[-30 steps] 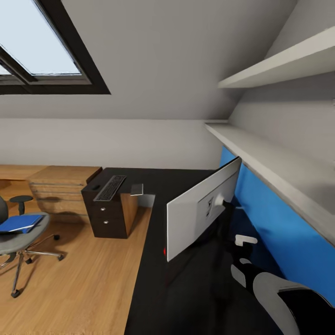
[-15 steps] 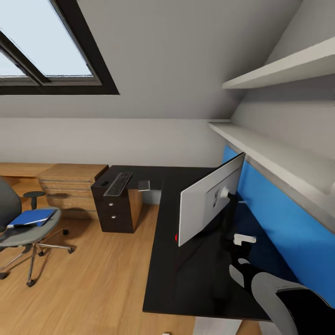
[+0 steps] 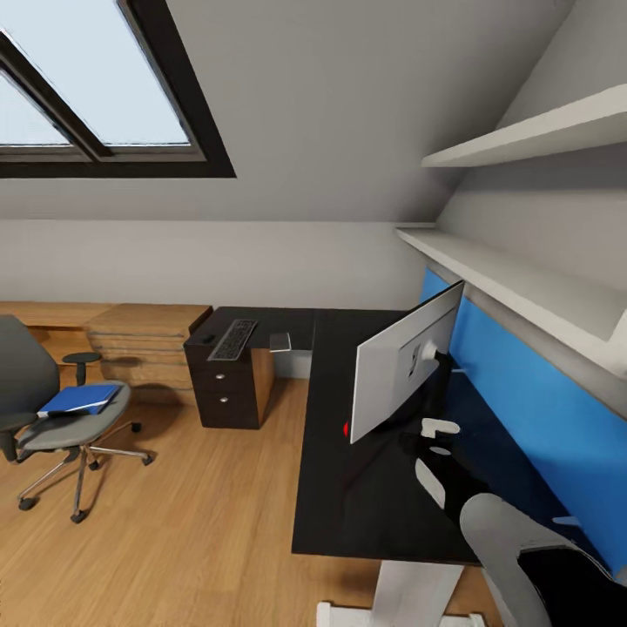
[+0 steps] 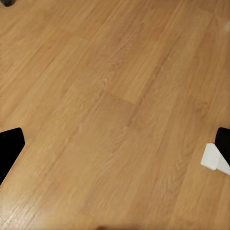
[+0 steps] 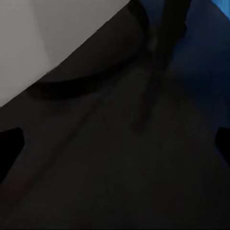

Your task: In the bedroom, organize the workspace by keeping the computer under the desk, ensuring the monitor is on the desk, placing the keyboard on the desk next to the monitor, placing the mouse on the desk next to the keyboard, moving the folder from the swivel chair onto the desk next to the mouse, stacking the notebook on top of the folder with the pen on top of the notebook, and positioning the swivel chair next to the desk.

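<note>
Standing on the glossy black desk (image 3: 348, 496), the monitor (image 3: 405, 366) has its white back to the blue wall panel, screen facing the room. R gripper (image 3: 433, 440) hangs just behind it near the stem, fingers wide apart w/ nothing held. L gripper, seen in the left wrist view, is also spread over bare plank floor (image 4: 115, 115). Keyboard (image 3: 232, 339) lies on a dark drawer unit (image 3: 228, 392), off the desk. Blue folder (image 3: 80, 399) sits on the swivel chair (image 3: 52, 418), well apart from the desk. Attic bedroom: sloped grey walls, skylight (image 3: 96, 96), wall shelves (image 3: 522, 139).
</note>
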{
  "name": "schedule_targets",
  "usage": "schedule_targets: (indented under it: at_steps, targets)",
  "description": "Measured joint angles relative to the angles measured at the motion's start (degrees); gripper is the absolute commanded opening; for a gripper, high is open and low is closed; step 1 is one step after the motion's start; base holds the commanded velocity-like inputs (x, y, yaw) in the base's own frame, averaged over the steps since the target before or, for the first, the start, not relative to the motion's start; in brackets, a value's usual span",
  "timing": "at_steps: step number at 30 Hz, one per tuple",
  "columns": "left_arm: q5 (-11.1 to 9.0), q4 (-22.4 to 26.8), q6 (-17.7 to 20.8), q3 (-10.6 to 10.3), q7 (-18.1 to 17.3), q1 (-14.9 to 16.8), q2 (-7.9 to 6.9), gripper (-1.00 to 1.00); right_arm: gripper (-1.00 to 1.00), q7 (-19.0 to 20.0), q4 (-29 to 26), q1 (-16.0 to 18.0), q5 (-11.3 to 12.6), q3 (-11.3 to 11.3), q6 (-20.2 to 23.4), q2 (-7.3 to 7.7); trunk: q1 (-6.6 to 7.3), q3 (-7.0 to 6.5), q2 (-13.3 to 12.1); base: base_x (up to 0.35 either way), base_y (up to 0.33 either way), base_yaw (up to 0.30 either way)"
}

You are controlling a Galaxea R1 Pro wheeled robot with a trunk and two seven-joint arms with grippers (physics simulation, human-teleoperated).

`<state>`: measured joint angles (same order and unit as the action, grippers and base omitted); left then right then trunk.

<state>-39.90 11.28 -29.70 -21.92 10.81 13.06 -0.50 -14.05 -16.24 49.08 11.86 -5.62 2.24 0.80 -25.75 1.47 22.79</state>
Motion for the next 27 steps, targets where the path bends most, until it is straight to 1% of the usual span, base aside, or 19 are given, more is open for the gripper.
schedule_targets:
  at_steps: [1,2,3,4,5,6,7,9,11,13,15,17,18,19,21,22,23,24,27]
  targets:
    - [0.0,0.0,0.0,0.0,0.0,0.0,0.0,1.0,1.0,-2.1,-6.0,-2.1,0.0,0.0,4.3,-0.04,0.0,0.0,0.0,-0.01,0.008,0.0]
    - [0.0,0.0,0.0,0.0,0.0,0.0,0.0,1.0,1.0,-5.8,-14.7,-6.1,0.1,-0.1,7.6,-0.08,0.01,0.01,0.0,-0.006,0.005,0.0]
    - [0.0,0.0,0.0,0.0,0.0,0.0,0.0,1.0,1.0,-10.2,-25.6,-11.6,0.3,-0.4,10.4,-0.11,0.01,0.01,0.0,-0.005,0.004,0.0]
    - [0.0,0.0,0.0,0.0,0.0,0.0,0.0,1.0,1.0,-12.3,-31.6,-14.7,0.3,-0.6,11.7,-0.11,0.01,0.01,0.0,-0.003,0.002,0.0]
    - [-0.1,0.0,0.0,0.0,0.1,0.0,0.0,1.0,1.0,-16.6,-44.3,-21.9,0.2,-1.0,14.1,-0.11,0.0,0.01,0.0,-0.001,0.001,0.0]
    - [-0.1,0.0,0.1,0.0,0.1,0.0,-0.01,1.0,1.0,-19.0,-53.4,-27.7,0.3,-1.6,15.4,-0.1,0.02,0.02,0.0,0.071,0.058,0.0]
    - [-0.1,0.0,0.1,0.0,0.1,0.0,0.01,1.0,1.0,-20.5,-56.7,-31.3,0.3,-2.3,15.9,-0.09,0.02,0.02,0.0,0.154,0.148,0.0]
    - [-0.2,0.0,0.1,0.0,0.1,0.0,0.0,1.0,1.0,-21.0,-55.8,-32.8,0.3,-2.7,15.3,-0.08,0.02,0.01,0.0,0.202,0.21,0.0]
    - [-0.2,0.0,0.1,0.0,0.0,0.0,0.0,1.0,1.0,-21.1,-56.0,-33.1,0.1,-3.5,14.5,-0.08,0.03,0.0,0.0,0.227,0.244,0.0]
    - [-0.2,0.0,0.1,0.0,0.0,0.0,0.0,1.0,1.0,-21.3,-56.6,-33.2,0.0,-4.9,13.9,-0.03,0.03,0.0,0.0,0.234,0.254,0.0]
    - [-0.2,0.0,0.1,0.0,0.0,0.0,0.0,1.0,1.0,-21.5,-57.2,-33.3,-0.1,-7.3,13.0,0.03,0.03,0.0,0.0,0.238,0.26,0.0]
    - [-0.2,0.0,0.1,0.0,0.0,0.0,0.0,1.0,1.0,-21.6,-57.4,-33.3,-0.2,-9.2,12.1,0.07,0.03,0.0,0.0,0.24,0.263,0.0]
    - [-0.2,0.0,0.1,0.0,0.0,0.0,0.0,1.0,1.0,-21.6,-57.5,-33.3,-0.2,-9.7,12.0,0.08,0.03,0.0,0.0,0.241,0.264,0.0]
    - [-0.2,0.0,0.1,0.0,-0.1,0.0,0.0,1.0,1.0,-21.7,-57.5,-33.4,-0.4,-11.1,11.7,0.11,0.03,0.0,0.0,0.242,0.264,0.0]
    - [-0.2,0.0,0.1,0.0,-0.1,0.0,0.0,1.0,1.0,-21.7,-57.6,-33.4,-0.7,-12.5,11.4,0.16,0.03,0.0,0.0,0.245,0.261,0.0]
    - [-0.2,0.0,0.1,0.0,-0.1,0.0,0.0,1.0,1.0,-21.7,-57.6,-33.4,-0.9,-12.7,11.2,0.18,0.03,0.0,0.0,0.246,0.252,0.0]
    - [-0.2,0.0,0.1,0.0,0.0,0.0,0.0,1.0,1.0,-21.7,-57.6,-33.5,-1.4,-13.0,10.1,0.23,0.03,0.0,0.0,0.09,0.081,0.0]
    - [-0.2,0.0,0.1,0.0,0.0,0.0,0.0,1.0,1.0,-21.8,-57.5,-33.6,-3.5,-13.3,6.3,0.26,0.01,0.0,0.0,0.057,0.052,0.0]
    - [-0.2,0.0,0.1,0.0,0.1,0.0,0.0,1.0,1.0,-21.8,-57.3,-33.6,-6.4,-13.4,3.5,0.26,0.0,0.0,0.0,0.035,0.028,0.0]
